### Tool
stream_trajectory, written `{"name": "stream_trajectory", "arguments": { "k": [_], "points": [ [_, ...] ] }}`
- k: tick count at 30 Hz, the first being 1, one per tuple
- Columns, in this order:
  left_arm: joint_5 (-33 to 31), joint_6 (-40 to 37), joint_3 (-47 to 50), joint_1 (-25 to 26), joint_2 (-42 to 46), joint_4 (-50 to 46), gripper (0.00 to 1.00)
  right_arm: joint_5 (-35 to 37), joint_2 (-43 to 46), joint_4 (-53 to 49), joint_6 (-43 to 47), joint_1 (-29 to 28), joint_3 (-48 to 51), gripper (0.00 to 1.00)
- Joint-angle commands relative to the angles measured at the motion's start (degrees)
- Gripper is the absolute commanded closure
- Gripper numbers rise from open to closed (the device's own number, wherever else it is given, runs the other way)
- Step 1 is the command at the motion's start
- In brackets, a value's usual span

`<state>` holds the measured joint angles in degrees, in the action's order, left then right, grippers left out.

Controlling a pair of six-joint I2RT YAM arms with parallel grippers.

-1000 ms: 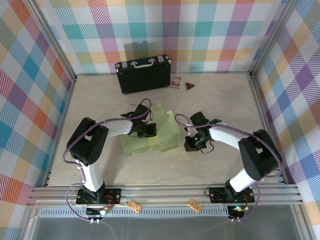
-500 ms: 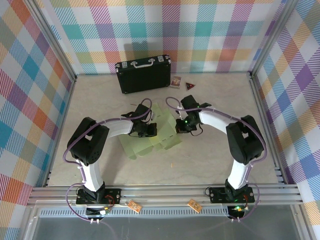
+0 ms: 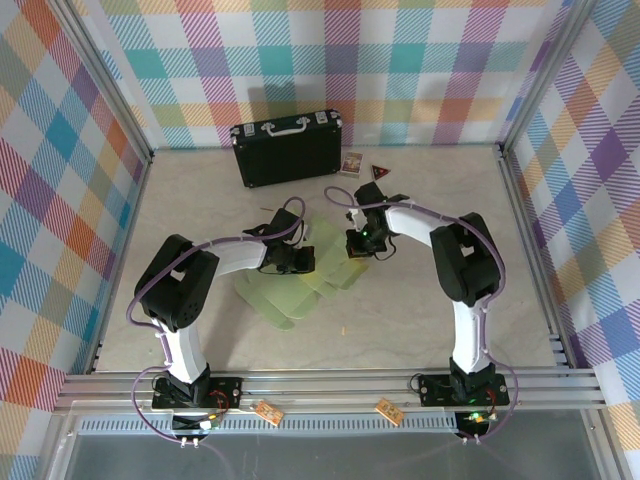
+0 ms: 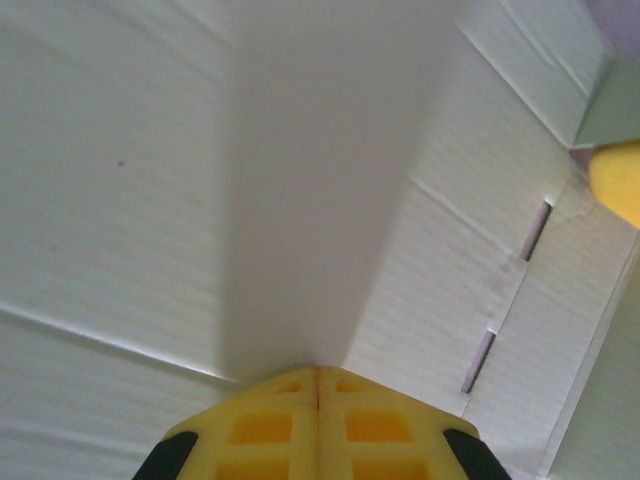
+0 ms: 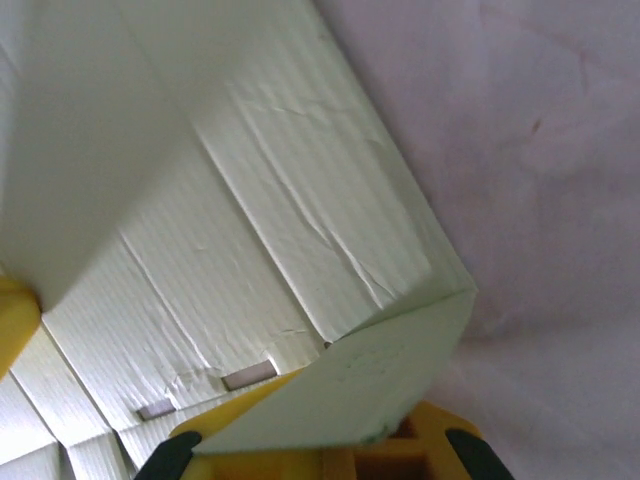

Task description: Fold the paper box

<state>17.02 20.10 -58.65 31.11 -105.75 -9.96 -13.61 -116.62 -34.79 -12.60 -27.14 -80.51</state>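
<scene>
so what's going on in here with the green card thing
Two robot arms are folding a pale green paper box that lies on the table. The left fingers are shut against the flat card near its middle. The right fingers, also shut, are at its right edge with a flap lifted over them. Most of the card lies flat.

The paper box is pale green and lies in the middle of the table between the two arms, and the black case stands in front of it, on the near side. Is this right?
Not quite. The top external view shows the black case behind the paper box, at the back, not in front of it. The rest is right.
</scene>
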Motion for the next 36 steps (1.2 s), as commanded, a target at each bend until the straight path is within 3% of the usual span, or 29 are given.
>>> {"name": "stream_trajectory", "arguments": {
  "k": [1, 9, 14, 17, 20, 23, 29, 36],
  "points": [
    [-3.74, -1.21, 3.79, 1.2, -5.32, -8.17, 1.0, -2.24, -1.58, -1.17, 0.61, 0.93, -2.35, 1.0],
    [-3.9, -1.26, 3.85, 1.23, -5.16, -8.3, 1.0, -5.64, 6.14, 1.16, 3.96, 1.91, 0.46, 0.99],
    [-4.25, -1.16, 3.9, 1.17, -4.89, -8.5, 1.0, -8.01, 16.01, 5.64, 3.74, 2.73, 7.84, 0.69],
    [-4.22, -1.13, 3.94, 1.22, -4.73, -8.42, 1.0, -5.35, 20.68, 7.56, 0.77, 4.58, 12.91, 0.52],
    [-4.18, -1.25, 4.07, 1.21, -4.46, -8.41, 1.0, -0.9, 21.81, 6.72, -1.66, 7.42, 15.87, 0.51],
    [-3.76, -1.35, 4.32, 1.23, -4.12, -8.07, 1.0, 2.25, 21.26, 5.11, -0.67, 8.46, 17.75, 0.58],
    [-2.71, -1.03, 5.2, 1.22, -3.19, -6.98, 1.0, -4.4, 20.65, 9.35, 1.97, 7.98, 22.84, 0.59],
    [-2.37, 0.7, 7.05, 1.29, -1.1, -3.36, 1.0, -14.08, 21.25, 18.41, -11.26, 7.8, 24.22, 0.47]
  ]
}}
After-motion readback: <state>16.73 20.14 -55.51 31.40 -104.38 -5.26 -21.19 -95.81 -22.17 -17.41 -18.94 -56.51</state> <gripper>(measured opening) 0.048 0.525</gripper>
